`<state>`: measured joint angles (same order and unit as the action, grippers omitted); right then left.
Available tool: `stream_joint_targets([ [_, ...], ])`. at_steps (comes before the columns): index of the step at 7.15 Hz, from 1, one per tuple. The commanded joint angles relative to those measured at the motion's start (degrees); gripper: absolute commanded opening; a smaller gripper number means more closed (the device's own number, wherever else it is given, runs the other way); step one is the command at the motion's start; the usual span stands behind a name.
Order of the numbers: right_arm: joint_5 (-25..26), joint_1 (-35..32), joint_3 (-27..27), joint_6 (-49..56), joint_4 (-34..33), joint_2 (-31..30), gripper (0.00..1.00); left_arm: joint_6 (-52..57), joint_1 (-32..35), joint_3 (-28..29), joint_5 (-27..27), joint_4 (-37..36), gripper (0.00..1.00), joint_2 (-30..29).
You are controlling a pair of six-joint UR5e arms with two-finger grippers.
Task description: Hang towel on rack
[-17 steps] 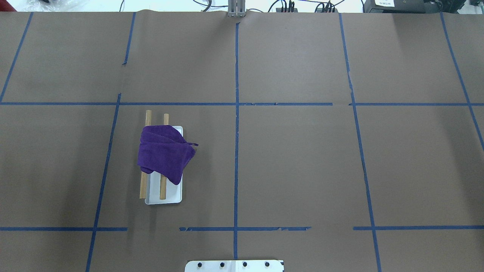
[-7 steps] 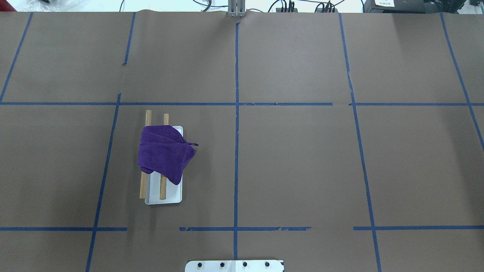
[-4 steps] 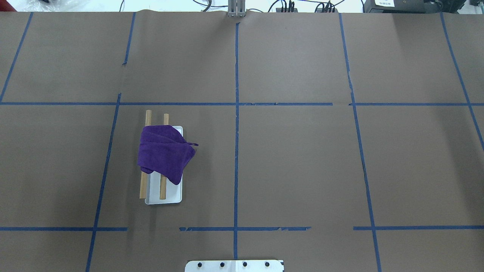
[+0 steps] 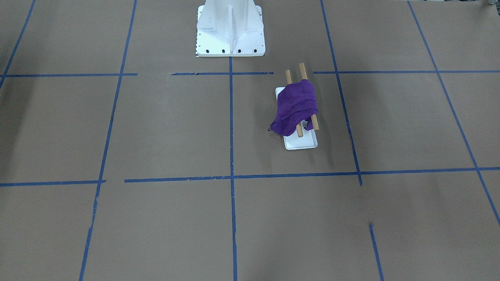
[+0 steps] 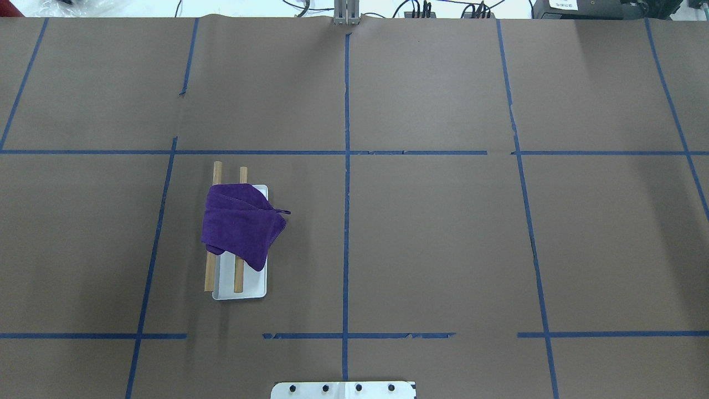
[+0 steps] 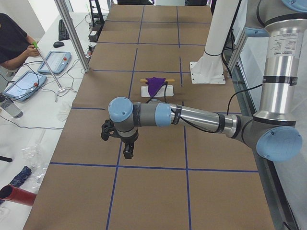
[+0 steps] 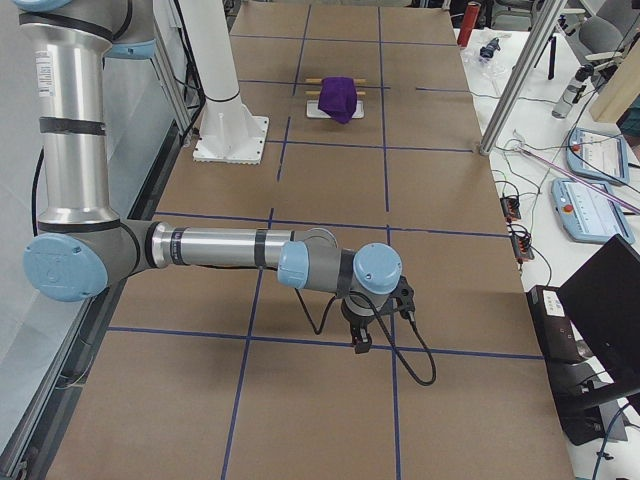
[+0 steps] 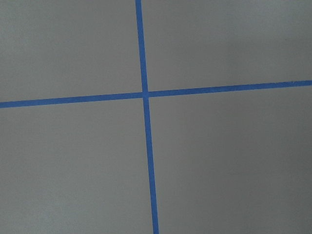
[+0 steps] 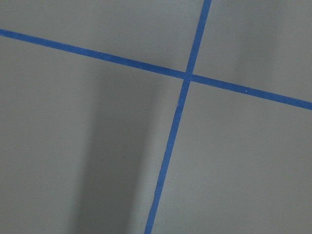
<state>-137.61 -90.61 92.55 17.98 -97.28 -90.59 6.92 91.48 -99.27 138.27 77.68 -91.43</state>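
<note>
Towel (image 5: 239, 227) draped across both dowels (image 5: 209, 274) of the rack (image 5: 252, 285), one corner drooping off its side. Left gripper (image 6: 127, 152) and right gripper (image 7: 362, 340) hang well away from the rack; fingers open or closed, can't tell. Best play: leave it, no tugging, hang looks done.

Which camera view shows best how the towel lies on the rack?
The overhead view: the towel appears largest there, lying across both rods of the rack. The front-facing view shows it smaller, from the opposite side. Both side views show it far away and tiny. The wrist views miss it.
</note>
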Motion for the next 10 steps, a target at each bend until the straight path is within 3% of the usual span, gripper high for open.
stream_joint_targets([
  [1,1.98,0.52,1.05,-0.22,-0.02,0.33,1.00,-0.50,-0.07,0.39,-0.02,2.19,1.00,-0.07],
  [5,4.98,0.87,2.02,-0.22,0.07,0.15,1.00,-0.77,-0.07,4.42,-0.64,10.01,1.00,0.11],
  [8,4.54,0.87,1.94,-0.14,0.24,0.06,1.00,-4.28,-0.25,5.31,-6.33,10.82,1.00,-1.56],
  [10,4.37,0.87,1.85,-0.14,0.51,-0.29,1.00,-4.02,-0.25,5.66,-6.00,10.65,1.00,-1.56],
])
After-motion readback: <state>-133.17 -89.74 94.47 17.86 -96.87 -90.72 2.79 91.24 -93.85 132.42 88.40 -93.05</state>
